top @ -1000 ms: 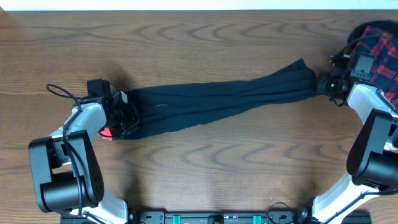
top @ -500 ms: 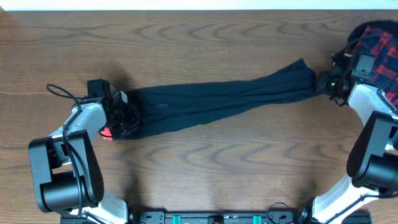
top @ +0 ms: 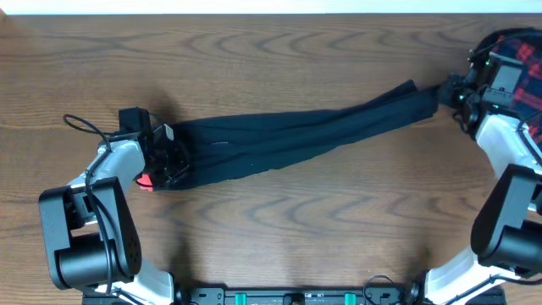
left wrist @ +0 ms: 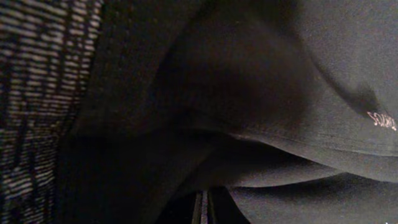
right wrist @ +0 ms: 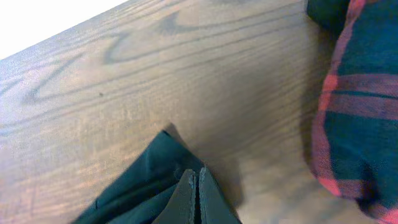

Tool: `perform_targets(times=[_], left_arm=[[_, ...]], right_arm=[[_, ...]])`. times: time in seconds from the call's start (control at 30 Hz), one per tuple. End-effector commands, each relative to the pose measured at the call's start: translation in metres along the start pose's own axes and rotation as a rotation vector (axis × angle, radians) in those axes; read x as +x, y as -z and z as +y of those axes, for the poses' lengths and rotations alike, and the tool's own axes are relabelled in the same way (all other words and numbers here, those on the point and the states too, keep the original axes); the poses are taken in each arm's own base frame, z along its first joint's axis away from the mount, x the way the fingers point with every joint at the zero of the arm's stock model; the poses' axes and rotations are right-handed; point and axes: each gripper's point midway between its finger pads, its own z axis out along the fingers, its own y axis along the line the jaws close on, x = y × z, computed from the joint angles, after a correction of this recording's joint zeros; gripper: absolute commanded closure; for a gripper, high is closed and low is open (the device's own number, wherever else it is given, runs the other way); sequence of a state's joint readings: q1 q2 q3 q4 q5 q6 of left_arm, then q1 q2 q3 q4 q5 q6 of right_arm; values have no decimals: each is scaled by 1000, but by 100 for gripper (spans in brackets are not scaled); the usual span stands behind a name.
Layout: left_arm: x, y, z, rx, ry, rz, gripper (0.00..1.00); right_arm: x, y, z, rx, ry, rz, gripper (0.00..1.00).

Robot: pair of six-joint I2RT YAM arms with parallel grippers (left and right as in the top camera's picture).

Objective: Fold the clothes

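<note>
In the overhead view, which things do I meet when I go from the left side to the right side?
left gripper → trousers → right gripper → plaid garment

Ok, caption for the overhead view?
The left pincer and right pincer grip the ends of long black soft-fabric trousers stretched across a wooden table; red-and-black plaid garment far right.

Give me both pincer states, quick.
Left pincer: closed, gripping the waistband end of the black trousers.
Right pincer: closed, pinching the leg end of the same trousers.
</note>
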State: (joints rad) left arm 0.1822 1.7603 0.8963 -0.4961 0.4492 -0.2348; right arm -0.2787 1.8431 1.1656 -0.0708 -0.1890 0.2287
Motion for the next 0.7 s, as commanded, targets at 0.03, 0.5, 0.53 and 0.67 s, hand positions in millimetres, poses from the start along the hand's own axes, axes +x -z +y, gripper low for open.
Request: perform_targets(times=[0.03, 0.5, 0.53, 0.67], left_arm=[[12, -18, 33, -137, 10, 37, 93], [13, -18, 33, -139, 11, 41, 93], [13, -18, 34, -139, 12, 42, 93], [13, -18, 34, -139, 12, 42, 93]], right_arm=[[1, -14, -5, 31, -65, -11, 91], [41, -21, -12, 4, 21, 144, 1], [47, -19, -16, 3, 29, 171, 1], [59, -12, -19, -74, 23, 233, 11]])
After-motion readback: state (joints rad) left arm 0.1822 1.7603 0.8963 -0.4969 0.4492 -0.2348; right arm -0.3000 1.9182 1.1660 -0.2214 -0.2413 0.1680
